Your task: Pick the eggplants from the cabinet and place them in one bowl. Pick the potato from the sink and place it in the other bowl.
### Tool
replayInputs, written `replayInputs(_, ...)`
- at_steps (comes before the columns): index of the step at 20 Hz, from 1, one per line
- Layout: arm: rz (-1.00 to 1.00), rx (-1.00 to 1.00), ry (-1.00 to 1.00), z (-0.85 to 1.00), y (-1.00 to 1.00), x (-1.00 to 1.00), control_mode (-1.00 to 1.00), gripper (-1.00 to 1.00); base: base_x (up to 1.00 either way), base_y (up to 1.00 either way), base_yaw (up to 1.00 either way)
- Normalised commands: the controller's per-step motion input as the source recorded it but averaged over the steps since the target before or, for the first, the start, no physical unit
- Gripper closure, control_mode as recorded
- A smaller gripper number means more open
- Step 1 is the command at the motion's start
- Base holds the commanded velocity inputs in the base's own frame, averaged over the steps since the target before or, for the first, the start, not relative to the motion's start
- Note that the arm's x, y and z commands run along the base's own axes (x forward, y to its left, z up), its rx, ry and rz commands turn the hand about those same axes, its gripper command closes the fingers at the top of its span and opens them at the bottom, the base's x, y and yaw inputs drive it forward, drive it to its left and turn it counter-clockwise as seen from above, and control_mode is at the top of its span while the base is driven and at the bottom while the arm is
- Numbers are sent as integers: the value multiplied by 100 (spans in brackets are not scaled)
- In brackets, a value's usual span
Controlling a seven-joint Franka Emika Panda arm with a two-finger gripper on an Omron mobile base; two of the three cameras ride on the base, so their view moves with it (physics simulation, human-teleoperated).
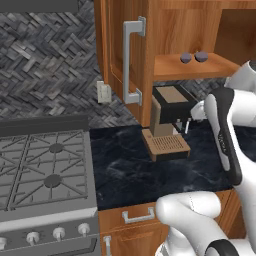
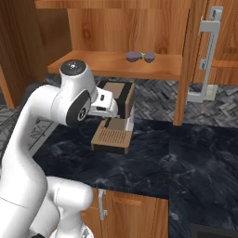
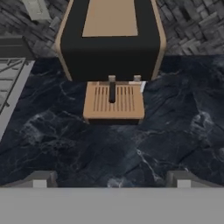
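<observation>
Two dark purplish eggplants point(image 1: 186, 57) point(image 1: 201, 56) lie side by side on the wooden shelf of the open cabinet point(image 1: 195, 67). From the right they show as eggplants point(image 2: 135, 56) point(image 2: 149, 56) at the shelf's middle. My gripper point(image 3: 111, 179) is open, its fingertips point(image 3: 41, 178) wide apart with nothing between them. It hangs over the black counter, below the shelf and in front of the coffee machine, well short of the eggplants. The potato and both bowls are out of view, and only a corner of the sink shows.
A black and tan coffee machine point(image 1: 170, 110) with a slatted drip tray point(image 3: 113, 101) stands under the shelf. The cabinet door point(image 1: 115, 45) stands open with its silver bar handle point(image 1: 132, 60). A gas stove point(image 1: 45, 170) lies to the left of the dark marble counter point(image 1: 130, 175).
</observation>
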Motion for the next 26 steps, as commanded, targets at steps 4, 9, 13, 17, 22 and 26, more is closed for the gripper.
replayInputs(4,-11,8,-8,55,-11,-28,-100,-100,0,0,0)
replayInputs(9,-23,6,-12,60,-1,-5,-100,-100,0,0,0)
replayInputs(13,-27,4,-9,37,0,0,-100,-100,0,0,0)
replayInputs(17,-9,2,-20,16,1,-7,-100,-100,0,0,0)
replayInputs(22,1,10,-30,0,0,-3,-100,-100,0,0,0)
replayInputs(26,8,0,-16,3,0,0,-100,-100,0,0,0)
